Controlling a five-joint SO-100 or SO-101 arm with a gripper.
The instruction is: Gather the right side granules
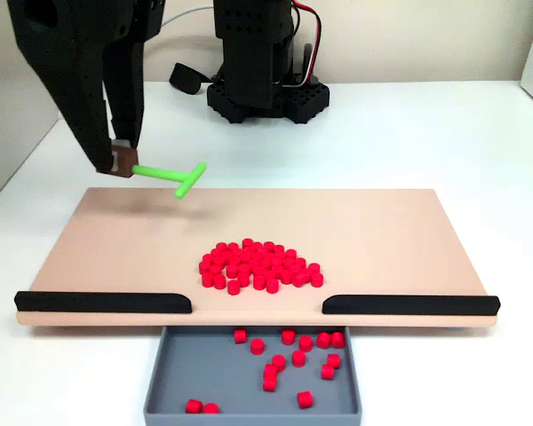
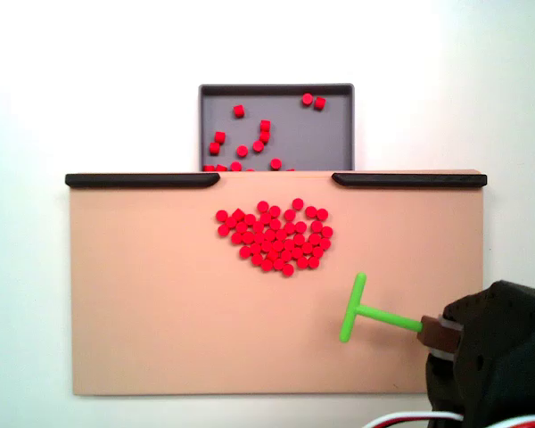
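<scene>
The granules (image 1: 259, 265) are tiny bright red cylinders massed as one heap in the middle of the tan board (image 1: 391, 231), near its front gap; the same heap of granules (image 2: 274, 236) lies just below the gap on the board (image 2: 143, 303) seen from above. My gripper (image 1: 120, 162) is shut on the brown end of a green T-shaped stick (image 1: 176, 177), held above the board's far left corner. From above, the gripper (image 2: 437, 332) sits at the board's lower right, the stick (image 2: 366, 312) pointing toward the heap, apart from it.
A grey tray (image 1: 204, 373) below the board's gap holds several loose red granules; it shows as the tray (image 2: 325, 134) at the top from above. Two black rails (image 1: 102, 302) (image 1: 409, 304) line the board's front edge. The arm's base (image 1: 265, 89) stands behind.
</scene>
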